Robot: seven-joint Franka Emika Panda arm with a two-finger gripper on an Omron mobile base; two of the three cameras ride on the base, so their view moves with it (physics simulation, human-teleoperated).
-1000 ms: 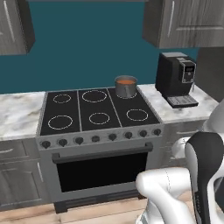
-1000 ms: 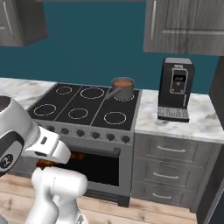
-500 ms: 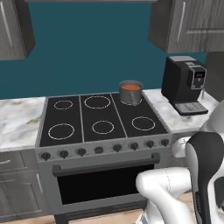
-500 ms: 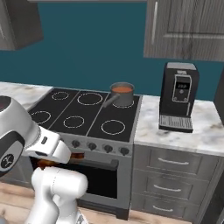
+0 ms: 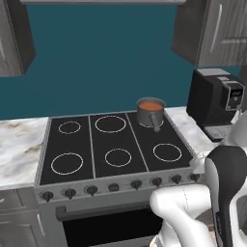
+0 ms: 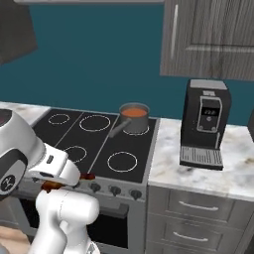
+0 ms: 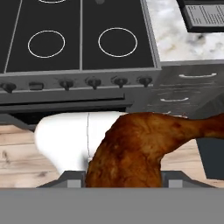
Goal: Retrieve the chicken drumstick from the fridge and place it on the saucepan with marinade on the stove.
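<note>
Nearest the hand camera, the chicken drumstick [image 7: 140,148] is sitting between the jaws, which are closing on its thick end while the bone end is pointing out toward 3 o'clock. From the right base camera, the gripper [image 6: 52,186] is hanging low in front of the oven, at about 8 o'clock in that frame, with a reddish bit of meat peeking out beneath it.

Beyond it, the stove [image 5: 116,154] is lying with its row of knobs [image 7: 92,82] facing the robot. Farther back, at roughly 1 o'clock on the cooktop, the saucepan [image 5: 150,112] is standing on the rear right burner, holding the marinade [image 6: 134,112]. Farthest to the right, the coffee machine [image 6: 204,124] is standing on the counter [image 6: 228,168].

The risk, as I judge it: the meat is hanging low, so lifting without clearing the front edge could be knocking it loose, and dropping it from too high could be splashing marinade or nudging the small pan.
</note>
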